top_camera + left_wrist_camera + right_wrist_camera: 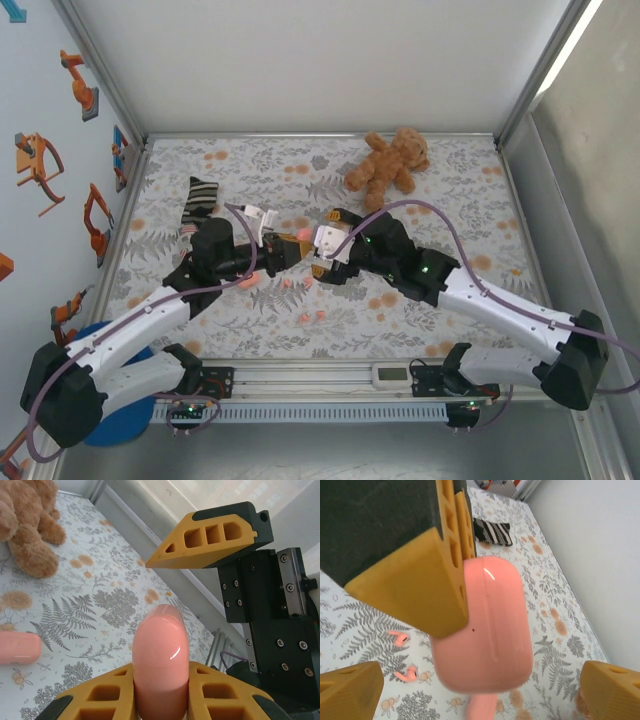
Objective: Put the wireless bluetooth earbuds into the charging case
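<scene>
Left gripper [165, 630] holds pink case [161, 660], jaws closed on it.

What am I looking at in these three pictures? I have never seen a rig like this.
Two robot arms are bolted at the near edge of a table. One picture looks down from above and behind them; the other two come from a camera on each wrist. A flowered cloth covers the table. On it lie a teddy bear, a striped sock, small pink earbuds and a pink case. The arms meet mid-table around another case. It is held between the two fingers of the left gripper. The right gripper is spread wide on either side of it, not touching.
</scene>
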Tool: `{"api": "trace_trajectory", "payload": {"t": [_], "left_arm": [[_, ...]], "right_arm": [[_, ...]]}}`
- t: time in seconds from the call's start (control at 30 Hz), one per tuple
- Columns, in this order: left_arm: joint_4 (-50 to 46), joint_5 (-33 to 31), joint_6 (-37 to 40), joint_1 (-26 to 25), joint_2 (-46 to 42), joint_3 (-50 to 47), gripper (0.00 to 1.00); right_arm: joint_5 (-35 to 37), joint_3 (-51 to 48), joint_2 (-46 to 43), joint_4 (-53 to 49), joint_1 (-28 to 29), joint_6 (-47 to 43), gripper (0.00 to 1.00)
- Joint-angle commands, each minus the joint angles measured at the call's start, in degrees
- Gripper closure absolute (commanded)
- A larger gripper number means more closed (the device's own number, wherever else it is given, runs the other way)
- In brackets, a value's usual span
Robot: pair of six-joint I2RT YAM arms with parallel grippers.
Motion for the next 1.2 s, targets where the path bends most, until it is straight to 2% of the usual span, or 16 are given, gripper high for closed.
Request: {"api": "trace_trajectory", "payload": {"t": [0.0, 0.13, 0.23, 0.33, 0.43, 0.6, 0.77, 0.93, 1.17], "left_arm": [[4.87, -1.13, 4.8, -0.21, -1.42, -1.16, 1.0], [9.11, -1.42, 8.54, -0.14, -2.05, -3.66, 1.0], [15.7, -1.86, 11.03, -0.2, -2.97, -6.95, 1.0], [23.98, -6.59, 12.34, -0.24, -4.21, -10.94, 1.0], [29.37, -7.72, 15.52, -0.28, -5.74, -13.86, 1.0], [27.33, -5.11, 20.48, -0.37, -8.88, -13.78, 1.0], [26.49, -7.11, 22.32, -0.32, -11.73, -14.29, 1.0], [25.68, -5.97, 23.15, -0.36, -13.86, -14.39, 1.0], [25.23, -4.86, 24.96, -0.36, -15.66, -14.77, 1.0]], "right_arm": [[-6.15, -2.74, -3.8, 3.45, -2.46, 7.0, 0.01], [-12.19, -8.15, -8.81, 9.1, -5.88, 13.58, 0.01], [-15.71, -12.63, -13.09, 15.01, -8.61, 19.36, 0.01], [-17.84, -16.31, -16.5, 20.9, -11.41, 24.61, 0.01], [-21.77, -18.17, -17.5, 25.67, -13.88, 30.2, 0.01], [-28.97, -17.06, -14.04, 31.61, -14.65, 37.09, 0.01], [-30.67, -14.28, -8.25, 35.25, -14.66, 40.32, 0.01], [-35.65, -11.36, -2.6, 39.53, -14.56, 43.59, 0.07], [-36.99, -10.79, 1.16, 45.05, -14.15, 45.14, 0.07]]}}
